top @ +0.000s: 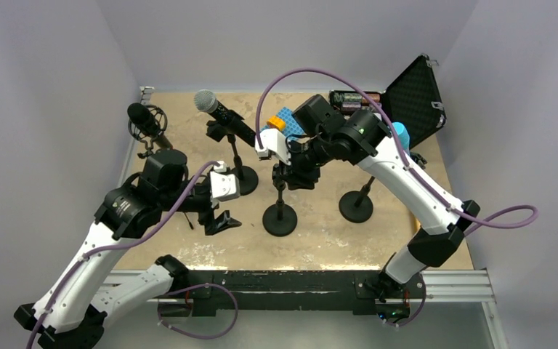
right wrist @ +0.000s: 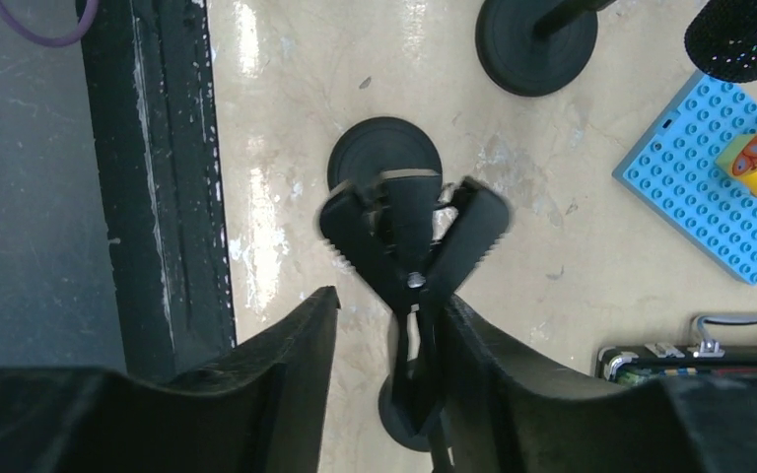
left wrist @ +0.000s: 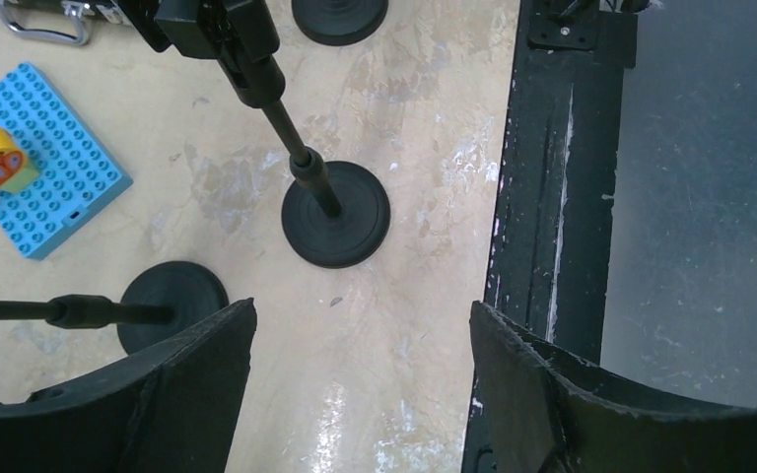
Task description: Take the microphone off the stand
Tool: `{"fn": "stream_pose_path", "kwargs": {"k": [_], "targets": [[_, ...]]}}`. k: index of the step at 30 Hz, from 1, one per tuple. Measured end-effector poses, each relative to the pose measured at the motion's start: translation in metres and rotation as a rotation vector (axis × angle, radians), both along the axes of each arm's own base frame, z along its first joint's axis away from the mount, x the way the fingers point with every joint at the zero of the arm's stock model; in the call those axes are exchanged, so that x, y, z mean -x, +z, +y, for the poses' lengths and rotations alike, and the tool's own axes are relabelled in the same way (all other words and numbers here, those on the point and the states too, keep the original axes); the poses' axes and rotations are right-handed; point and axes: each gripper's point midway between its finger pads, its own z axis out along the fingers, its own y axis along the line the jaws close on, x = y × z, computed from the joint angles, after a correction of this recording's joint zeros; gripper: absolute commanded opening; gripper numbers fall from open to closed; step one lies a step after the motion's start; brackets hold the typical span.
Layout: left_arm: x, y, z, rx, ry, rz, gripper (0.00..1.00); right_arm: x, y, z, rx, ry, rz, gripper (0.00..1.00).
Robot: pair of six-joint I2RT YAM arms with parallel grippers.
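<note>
The microphone [top: 225,118] is sitting in the clip of its stand [top: 245,180], toward the far left of the surface [top: 334,240], with neither claw touching it. Its long axis is slanting: the silver grille head is pointing up and toward the far left, and the black tail is pointing down toward the right.

The left claw [left wrist: 365,394] is hanging wide open above the surface, holding nothing.

The right claw [right wrist: 389,301] is straddling the neck of an empty clip [right wrist: 414,232] on the neighbouring stand [top: 280,218]. Its fingers are standing narrow with a gap showing on one side. Whether it is gripping the clip cannot be told.
</note>
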Motion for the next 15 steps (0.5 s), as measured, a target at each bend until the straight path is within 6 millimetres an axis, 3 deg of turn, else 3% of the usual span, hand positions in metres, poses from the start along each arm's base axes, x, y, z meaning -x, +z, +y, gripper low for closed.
{"fn": "stream_pose_path", "kwargs": {"k": [7,11,15], "targets": [[-0.015,-0.022,-0.018,0.045,0.008,0.037,0.82,-0.008,0.001,0.007,-0.011,-0.037,0.000,0.12],[-0.024,-0.040,-0.029,0.081,0.009,0.051,0.89,-0.005,0.001,0.004,-0.026,-0.021,-0.012,0.04],[-0.034,-0.051,-0.044,0.139,-0.004,0.064,0.89,0.005,0.002,-0.010,-0.105,0.004,-0.018,0.00]]}}
